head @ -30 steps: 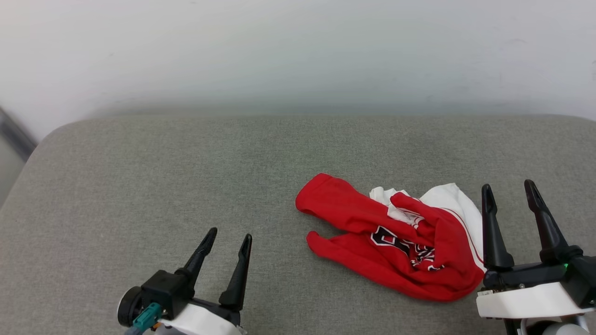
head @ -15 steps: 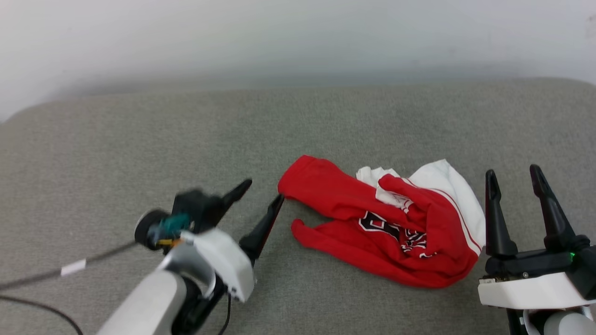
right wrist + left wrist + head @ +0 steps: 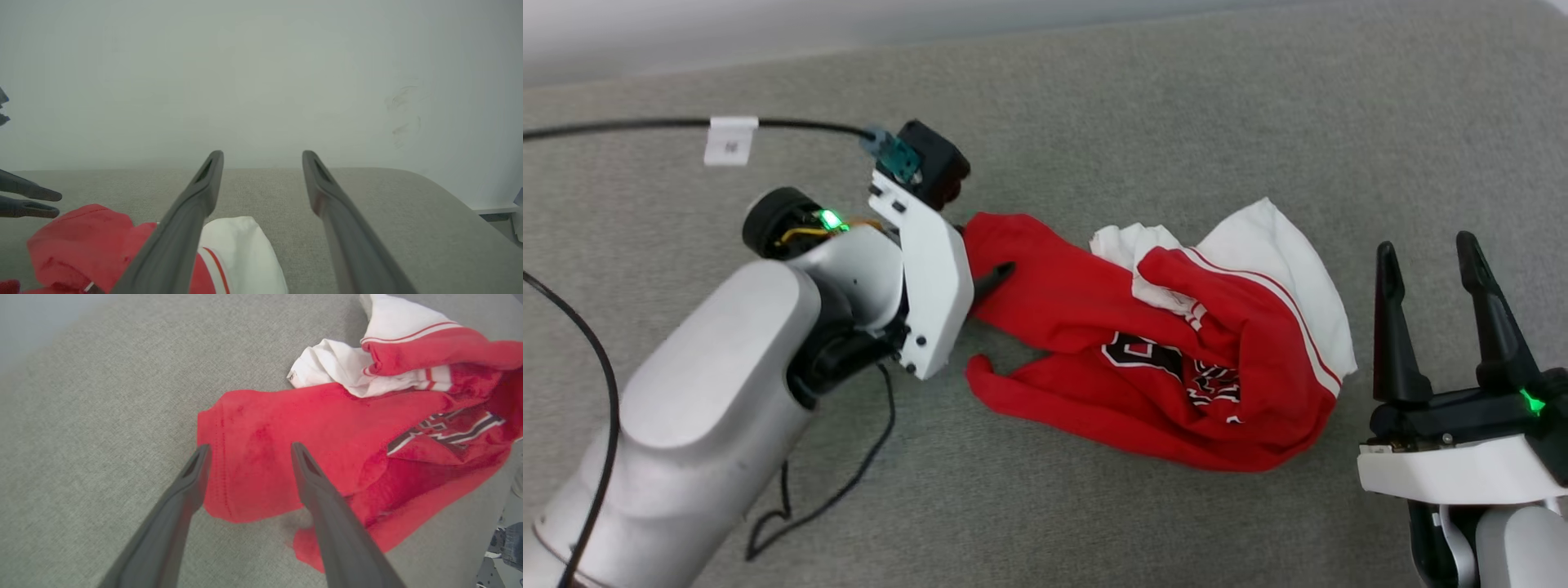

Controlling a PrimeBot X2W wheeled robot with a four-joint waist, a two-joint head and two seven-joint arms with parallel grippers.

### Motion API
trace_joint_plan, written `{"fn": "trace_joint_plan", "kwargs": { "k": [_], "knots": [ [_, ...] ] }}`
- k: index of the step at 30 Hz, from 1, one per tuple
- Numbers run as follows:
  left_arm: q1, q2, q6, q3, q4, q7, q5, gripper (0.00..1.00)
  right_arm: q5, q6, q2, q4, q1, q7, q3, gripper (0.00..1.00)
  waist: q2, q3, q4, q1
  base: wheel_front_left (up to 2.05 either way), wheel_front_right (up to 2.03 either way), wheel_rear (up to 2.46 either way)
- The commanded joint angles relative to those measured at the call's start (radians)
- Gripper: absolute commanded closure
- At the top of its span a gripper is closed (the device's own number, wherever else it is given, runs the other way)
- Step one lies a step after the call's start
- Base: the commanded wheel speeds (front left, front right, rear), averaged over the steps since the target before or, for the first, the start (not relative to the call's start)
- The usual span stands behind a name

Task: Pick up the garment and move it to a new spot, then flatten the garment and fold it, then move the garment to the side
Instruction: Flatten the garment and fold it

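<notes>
so my left tool [image 3: 249, 446], wide open, hangs over the red end of the garment [image 3: 1086, 327], which stretches toward the cushion's [image 3: 1176, 98] right edge and my equally open right tool [image 3: 1425, 242]

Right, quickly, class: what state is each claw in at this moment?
Left claw: open, astride the red end of the garment, gripping nothing.
Right claw: open, empty, beside the garment's white part.
</notes>
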Motion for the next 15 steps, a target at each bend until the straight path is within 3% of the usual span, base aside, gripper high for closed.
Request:
{"fn": "trace_joint_plan", "kwargs": {
  "k": [1, 12, 13, 14, 15],
  "knots": [
    [-0.033, 0.016, 0.0, -0.014, 0.021, 0.02, -0.011, 0.0, 0.006, 0.0, 0.002, 0.0, -0.018, -0.002, 0.009, 0.0, 0.0, 0.043, -0.038, -0.0002, 0.0, 0.0, 0.0],
    [-0.127, 0.065, 0.0, -0.227, 0.18, 0.099, -0.051, 0.0, 0.036, 0.0, 0.002, 0.005, -0.046, -0.002, 0.027, 0.0, 0.0, 0.093, -0.078, -0.0002, 0.0, 0.0, 0.0],
    [-0.121, 0.068, 0.0, -0.248, 0.187, 0.11, -0.065, 0.85, 0.035, 0.0, 0.002, 0.006, -0.047, -0.002, 0.028, 0.0, 0.0, 0.094, -0.079, -0.0002, 0.0, 0.0, 0.0],
    [-0.118, 0.07, -0.001, -0.269, 0.185, 0.109, -0.078, 1.0, 0.035, 0.0, 0.002, 0.006, -0.047, -0.002, 0.027, 0.0, 0.0, 0.095, -0.079, -0.0002, 0.0, 0.0, 0.0],
    [-0.117, 0.073, -0.001, -0.28, 0.185, 0.101, -0.091, 1.0, 0.036, 0.0, 0.002, 0.007, -0.046, -0.002, 0.025, 0.0, 0.0, 0.096, -0.077, -0.0002, 0.0, 0.0, 0.0]
  ]
}}
